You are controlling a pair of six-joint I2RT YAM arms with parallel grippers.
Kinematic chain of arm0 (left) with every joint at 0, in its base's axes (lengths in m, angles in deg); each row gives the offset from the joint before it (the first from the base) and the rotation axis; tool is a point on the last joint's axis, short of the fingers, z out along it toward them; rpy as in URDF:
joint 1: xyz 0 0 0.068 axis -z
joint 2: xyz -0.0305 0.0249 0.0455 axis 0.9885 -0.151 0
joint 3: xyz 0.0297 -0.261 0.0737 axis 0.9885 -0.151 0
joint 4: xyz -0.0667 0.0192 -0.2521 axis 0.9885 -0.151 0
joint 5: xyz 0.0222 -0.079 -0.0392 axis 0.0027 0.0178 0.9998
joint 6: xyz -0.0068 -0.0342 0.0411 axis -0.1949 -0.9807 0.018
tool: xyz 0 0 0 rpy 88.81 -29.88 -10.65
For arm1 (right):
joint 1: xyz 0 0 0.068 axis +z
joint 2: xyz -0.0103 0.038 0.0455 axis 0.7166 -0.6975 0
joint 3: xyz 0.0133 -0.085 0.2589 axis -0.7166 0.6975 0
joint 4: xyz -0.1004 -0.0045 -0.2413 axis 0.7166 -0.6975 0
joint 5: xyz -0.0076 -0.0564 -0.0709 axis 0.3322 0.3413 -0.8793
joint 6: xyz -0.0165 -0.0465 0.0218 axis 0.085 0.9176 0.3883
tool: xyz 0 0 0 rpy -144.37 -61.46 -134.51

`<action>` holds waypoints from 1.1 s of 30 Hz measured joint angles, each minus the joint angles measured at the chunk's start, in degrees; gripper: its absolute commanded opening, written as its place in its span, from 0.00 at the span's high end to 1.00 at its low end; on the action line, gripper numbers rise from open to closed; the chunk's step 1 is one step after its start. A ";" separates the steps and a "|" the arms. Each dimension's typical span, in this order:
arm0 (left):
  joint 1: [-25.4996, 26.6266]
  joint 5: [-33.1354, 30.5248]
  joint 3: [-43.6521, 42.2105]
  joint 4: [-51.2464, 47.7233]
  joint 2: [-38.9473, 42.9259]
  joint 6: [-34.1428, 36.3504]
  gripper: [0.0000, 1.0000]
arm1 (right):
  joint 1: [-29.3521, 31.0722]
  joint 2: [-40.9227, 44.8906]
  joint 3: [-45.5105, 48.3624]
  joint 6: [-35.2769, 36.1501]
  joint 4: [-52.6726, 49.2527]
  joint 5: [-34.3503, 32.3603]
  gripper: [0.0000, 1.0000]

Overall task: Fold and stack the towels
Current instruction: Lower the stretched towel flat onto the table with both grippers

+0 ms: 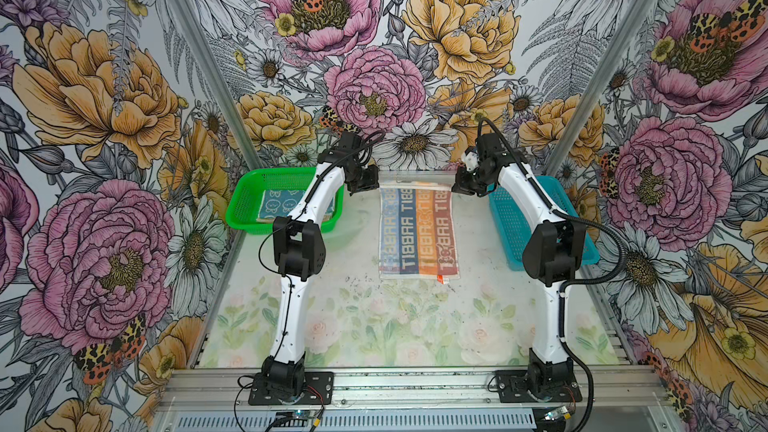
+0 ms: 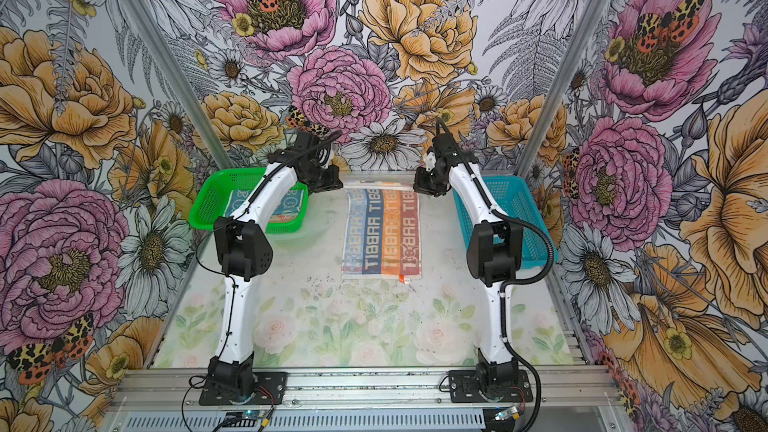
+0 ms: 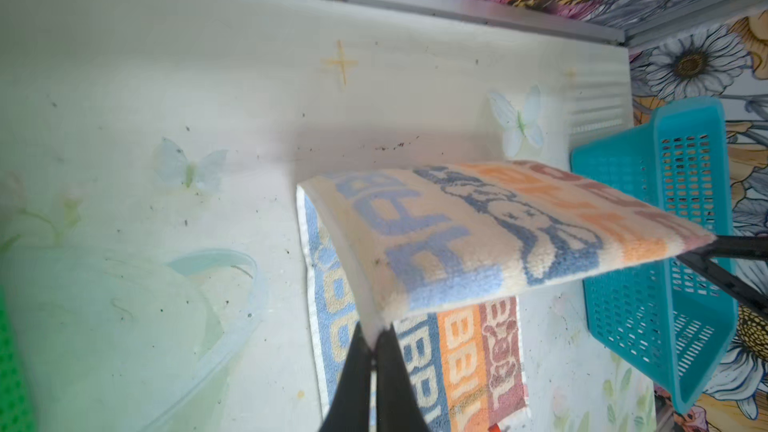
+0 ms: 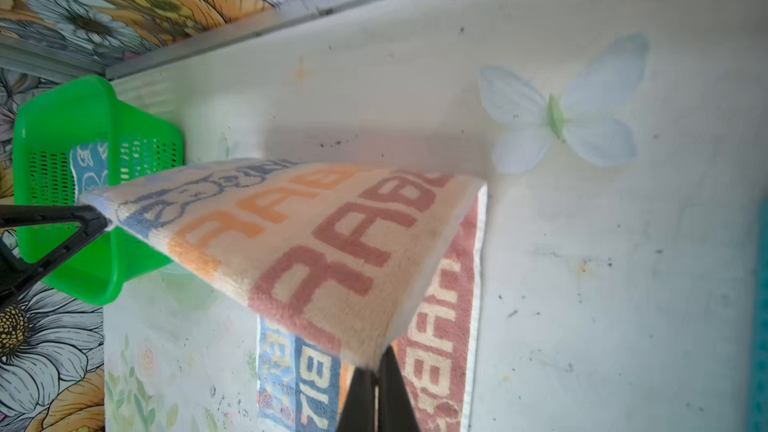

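Left fingers point(image 3: 353, 380) and right fingers point(image 4: 359, 401) are pinching tight on far corners of the striped towel point(image 1: 415, 234), holding that edge above the bench point(image 1: 374, 317). Shallow bites are risking a slip, skewing the fold.

**Layout: table, baskets, towels**

A towel point(image 1: 417, 238) lies on the table point(image 1: 374, 326), in the middle toward the back wall. The left basket point(image 1: 243, 201) sits to its left and the right basket point(image 1: 513, 238) to its right, both apart from it. A second towel point(image 1: 277, 203) lies in the left basket. The left gripper point(image 3: 374, 336) and right gripper point(image 4: 376, 361) pinch the middle towel's two far corners, with the far edge raised over the rest.
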 measured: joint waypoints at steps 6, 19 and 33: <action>2.73 -1.51 -19.91 3.34 8.22 0.37 1.00 | 0.59 6.05 22.05 -0.61 6.25 1.11 1.00; 7.50 -2.97 -54.95 13.62 27.98 -2.29 1.00 | 3.04 20.35 48.92 -1.33 15.80 2.36 1.00; 9.99 -3.06 -63.78 16.94 36.15 -4.59 1.00 | 4.70 33.70 57.53 -2.27 17.05 1.81 1.00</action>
